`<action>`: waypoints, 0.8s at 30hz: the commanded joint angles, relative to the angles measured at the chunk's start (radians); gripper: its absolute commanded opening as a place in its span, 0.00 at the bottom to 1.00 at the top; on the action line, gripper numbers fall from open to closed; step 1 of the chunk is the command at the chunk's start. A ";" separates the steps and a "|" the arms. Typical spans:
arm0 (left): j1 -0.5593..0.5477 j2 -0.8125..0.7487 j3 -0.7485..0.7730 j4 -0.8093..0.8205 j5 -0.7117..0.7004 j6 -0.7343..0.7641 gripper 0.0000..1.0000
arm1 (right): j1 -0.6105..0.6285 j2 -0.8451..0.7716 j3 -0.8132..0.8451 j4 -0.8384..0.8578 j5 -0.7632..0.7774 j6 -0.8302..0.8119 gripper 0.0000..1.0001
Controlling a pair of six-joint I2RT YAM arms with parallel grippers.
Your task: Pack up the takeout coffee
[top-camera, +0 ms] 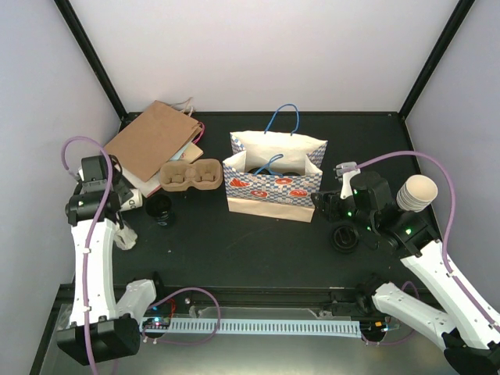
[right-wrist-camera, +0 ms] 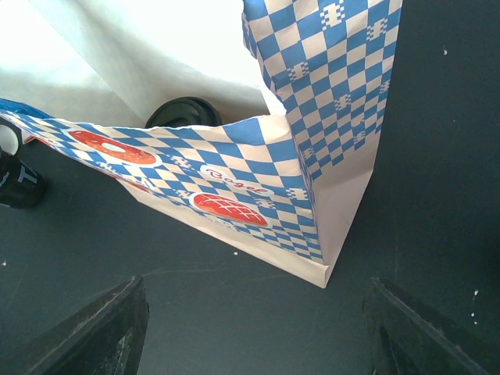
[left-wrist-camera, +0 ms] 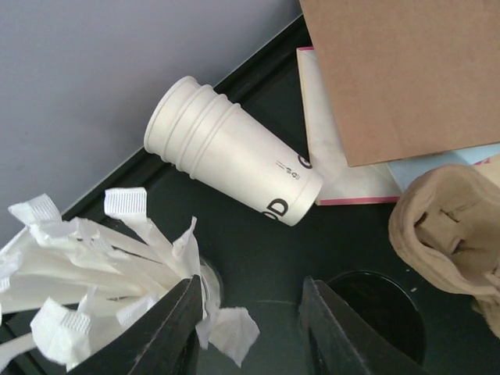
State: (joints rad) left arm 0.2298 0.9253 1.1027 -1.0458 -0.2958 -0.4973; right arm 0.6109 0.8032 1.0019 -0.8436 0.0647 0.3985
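Coffee cup (top-camera: 159,206), clear plastic, without lid, upright on counter (top-camera: 258,250) at the left side, close by the near-left end of cardboard carrier (top-camera: 190,176). Long axis vertical, open mouth facing up; round body, so no preferred side for a grip. Position relative to left claw (left-wrist-camera: 251,287): just outside the finger on the right of the wrist view, low and to the right, not between the fingers. Left claw partly parted, holding nothing, end of a paper-wrapped straw in the gap. Nearer arm: left, clearly. Right claw (right-wrist-camera: 256,301) well apart, beyond the checked bag (top-camera: 273,187), spread wide and empty, aimed at the bag's near corner. Further stock: two lidded cups (right-wrist-camera: 187,112) already inside the bag, lids up; black disc (top-camera: 344,238) on counter beside right arm, cup or loose lid not distinguishable. Probable requirement for next move: closing of left claw on the paper-wrapped straw.
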 commanded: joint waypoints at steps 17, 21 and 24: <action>0.007 -0.006 0.103 -0.058 -0.068 -0.003 0.02 | -0.003 -0.006 0.005 0.023 -0.007 -0.003 0.77; 0.007 -0.022 0.145 -0.082 -0.068 -0.004 0.02 | -0.003 -0.004 0.006 0.023 -0.009 -0.004 0.77; 0.007 -0.033 0.186 -0.098 -0.067 -0.003 0.02 | -0.003 -0.002 0.008 0.023 -0.015 -0.004 0.77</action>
State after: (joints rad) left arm 0.2298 0.9169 1.2163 -1.1004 -0.3538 -0.4995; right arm 0.6109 0.8032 1.0019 -0.8436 0.0643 0.3981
